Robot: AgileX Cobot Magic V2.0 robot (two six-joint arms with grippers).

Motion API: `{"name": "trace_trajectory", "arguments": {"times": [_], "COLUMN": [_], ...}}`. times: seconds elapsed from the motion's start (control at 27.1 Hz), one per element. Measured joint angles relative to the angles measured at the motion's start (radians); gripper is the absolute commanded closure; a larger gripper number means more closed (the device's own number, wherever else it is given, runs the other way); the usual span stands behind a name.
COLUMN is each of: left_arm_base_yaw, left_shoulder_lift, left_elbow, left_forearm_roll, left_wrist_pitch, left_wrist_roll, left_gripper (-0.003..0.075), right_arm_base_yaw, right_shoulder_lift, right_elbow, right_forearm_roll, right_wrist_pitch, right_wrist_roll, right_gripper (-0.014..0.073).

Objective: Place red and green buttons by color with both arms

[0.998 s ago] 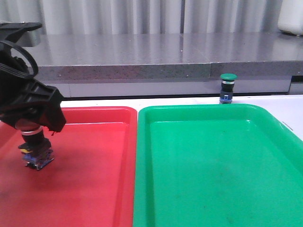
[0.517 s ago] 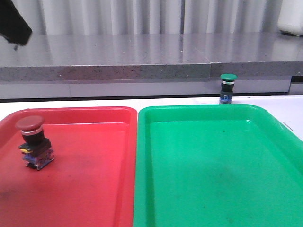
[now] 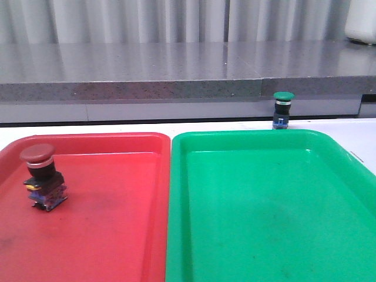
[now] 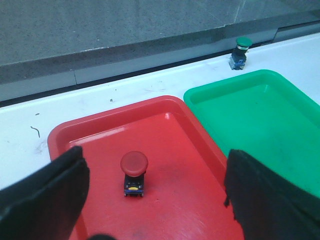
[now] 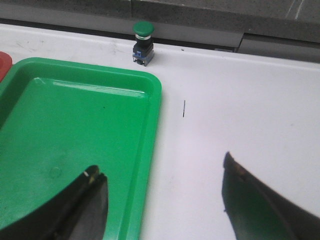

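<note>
The red button (image 3: 42, 176) stands upright in the red tray (image 3: 111, 235), near its left side; it also shows in the left wrist view (image 4: 134, 172). The green button (image 3: 283, 109) stands on the white table behind the green tray (image 3: 270, 217); it shows too in the left wrist view (image 4: 241, 52) and the right wrist view (image 5: 142, 42). My left gripper (image 4: 155, 195) is open and empty, raised above the red tray, with the red button between and beyond its fingers. My right gripper (image 5: 160, 185) is open and empty over the green tray's right rim (image 5: 150, 150). Neither gripper shows in the front view.
The two trays lie side by side and fill most of the near table. A grey stone ledge (image 3: 176, 82) runs along the back. White table (image 5: 240, 110) lies to the right of the green tray. A white container (image 3: 361, 20) stands at the far right on the ledge.
My left gripper let go of the red button in the red tray, rose up and to the left, and left the front view. The red button stays where it was set down.
</note>
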Motion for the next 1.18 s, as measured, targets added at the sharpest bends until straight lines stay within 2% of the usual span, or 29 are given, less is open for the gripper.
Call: {"name": "trace_trajectory", "arguments": {"times": [0.52,0.78,0.92,1.18], "left_arm_base_yaw": [0.0,0.0,0.0,0.0], "left_shoulder_lift": [-0.026,-0.026,-0.026,-0.026], "left_elbow": [0.004,0.004,0.004,0.004], "left_forearm_roll": [0.0,-0.001,-0.001,-0.002], "left_wrist_pitch": [0.029,0.029,0.029,0.029], "left_wrist_roll": [0.0,0.0,0.0,0.0], "left_gripper": [0.0176,0.0176,0.0176,0.0176], "right_arm_base_yaw": [0.0,0.0,0.009,0.056], "right_shoulder_lift": [0.0,0.019,0.119,0.431], "right_elbow": [0.0,-0.007,-0.081,-0.267], "right_forearm_roll": [0.0,0.0,0.007,0.059], "right_wrist_pitch": [-0.002,-0.102,-0.107,-0.105], "right_wrist_roll": [0.0,0.0,-0.011,-0.02], "right_gripper": [0.0084,0.0074,-0.0032,-0.002]}}
